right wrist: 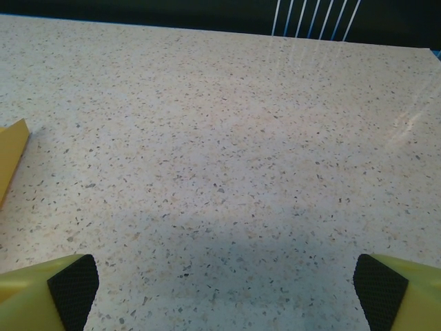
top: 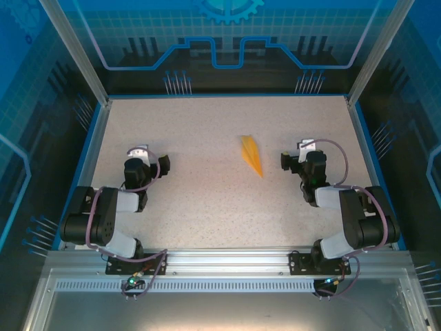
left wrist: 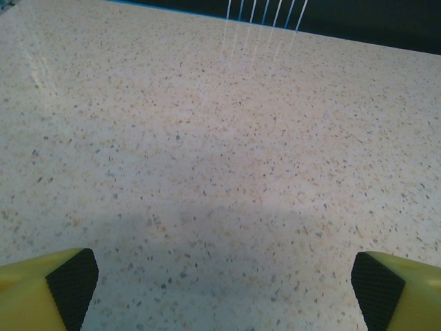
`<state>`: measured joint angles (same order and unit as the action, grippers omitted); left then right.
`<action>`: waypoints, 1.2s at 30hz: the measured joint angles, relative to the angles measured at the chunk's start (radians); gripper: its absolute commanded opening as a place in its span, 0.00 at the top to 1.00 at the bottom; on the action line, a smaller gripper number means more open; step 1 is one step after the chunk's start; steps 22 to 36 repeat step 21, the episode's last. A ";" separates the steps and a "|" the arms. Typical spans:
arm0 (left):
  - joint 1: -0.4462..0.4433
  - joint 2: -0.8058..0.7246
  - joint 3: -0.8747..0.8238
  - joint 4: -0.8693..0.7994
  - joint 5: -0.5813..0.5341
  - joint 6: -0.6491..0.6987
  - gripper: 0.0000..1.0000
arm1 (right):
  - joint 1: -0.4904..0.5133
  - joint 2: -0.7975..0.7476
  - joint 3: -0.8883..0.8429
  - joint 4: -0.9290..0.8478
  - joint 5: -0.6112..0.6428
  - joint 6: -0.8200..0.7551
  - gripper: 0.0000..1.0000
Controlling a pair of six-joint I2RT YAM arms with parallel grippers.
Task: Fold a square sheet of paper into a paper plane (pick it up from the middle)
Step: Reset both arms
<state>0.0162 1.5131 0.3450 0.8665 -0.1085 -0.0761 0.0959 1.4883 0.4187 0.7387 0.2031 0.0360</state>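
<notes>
Jaws spread wide on the left gripper (left wrist: 224,289) and the right gripper (right wrist: 226,289), with the paper plane (top: 252,156) lying flat on the table (top: 207,124) between them, closer to the right one.

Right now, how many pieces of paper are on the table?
1: the folded orange paper plane lies on the table, slightly right of centre. A scrap under the arms could be hidden.
</notes>
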 measured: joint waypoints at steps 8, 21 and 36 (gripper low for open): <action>-0.017 0.000 0.040 -0.029 0.005 0.036 0.02 | 0.000 0.001 0.000 0.015 -0.003 -0.004 0.00; -0.017 0.001 0.042 -0.053 0.021 0.057 0.01 | 0.000 0.001 0.000 0.024 -0.003 -0.003 0.01; -0.017 0.001 0.042 -0.053 0.021 0.057 0.01 | 0.000 0.001 0.000 0.024 -0.003 -0.003 0.01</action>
